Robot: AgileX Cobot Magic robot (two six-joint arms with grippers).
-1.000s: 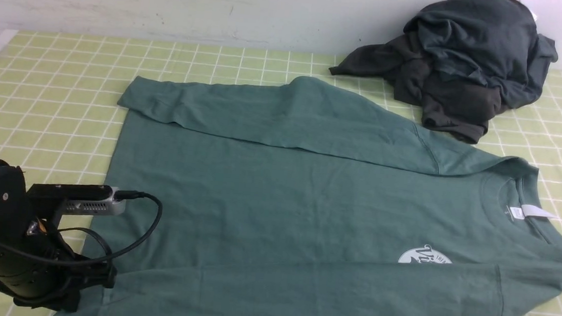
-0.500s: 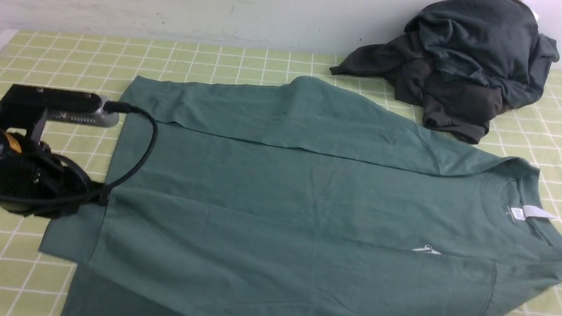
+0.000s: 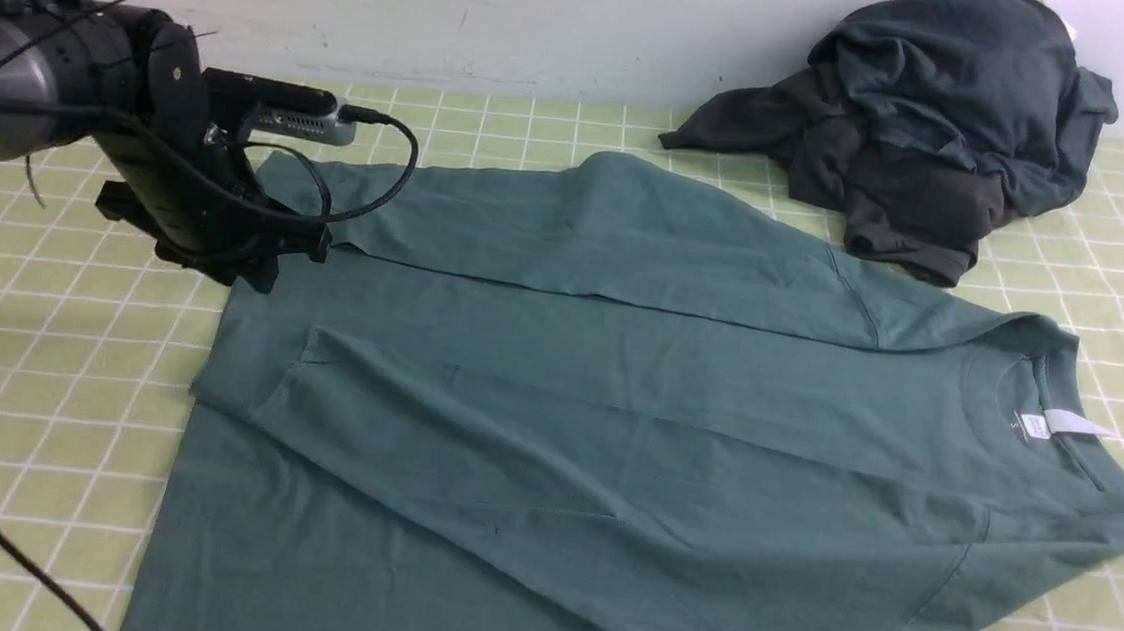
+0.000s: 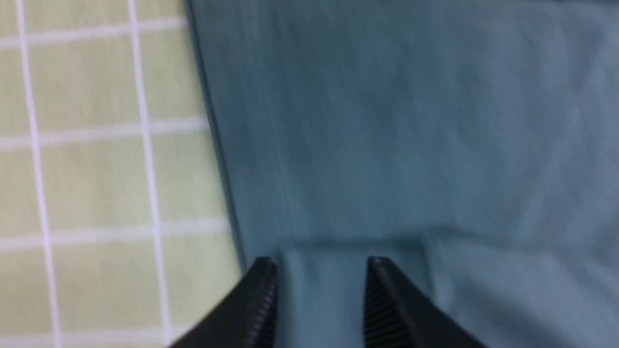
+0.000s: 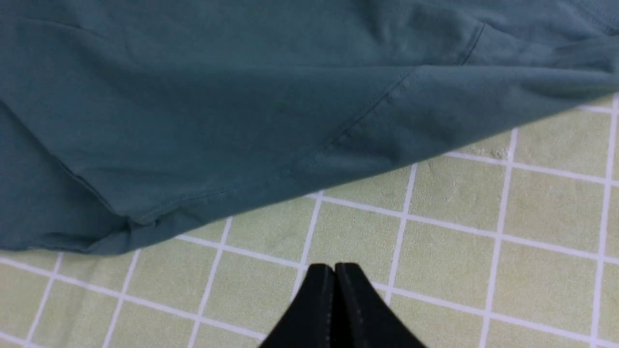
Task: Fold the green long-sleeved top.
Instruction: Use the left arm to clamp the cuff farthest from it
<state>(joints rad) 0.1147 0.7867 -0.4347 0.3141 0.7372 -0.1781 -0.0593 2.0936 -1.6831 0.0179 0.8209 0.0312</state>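
The left end effector point(image 4: 319, 270) is seen spread and empty, hovering over the left edge of the green long-sleeved top point(image 3: 615, 410). The top is laid flat across the middle of the checked tabletop point(image 3: 37, 364), with both sleeves folded over its body. A dark clothing pile point(image 3: 938, 124) is heaped at the far right. The right end effector point(image 5: 333, 275) is held pressed together over bare tabletop, just beside the top.

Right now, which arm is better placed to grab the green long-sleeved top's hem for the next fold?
Left, probably. The left claw is open above the hem edge of the green long-sleeved top; the right claw is shut over the pale checked mat beside the shoulder.
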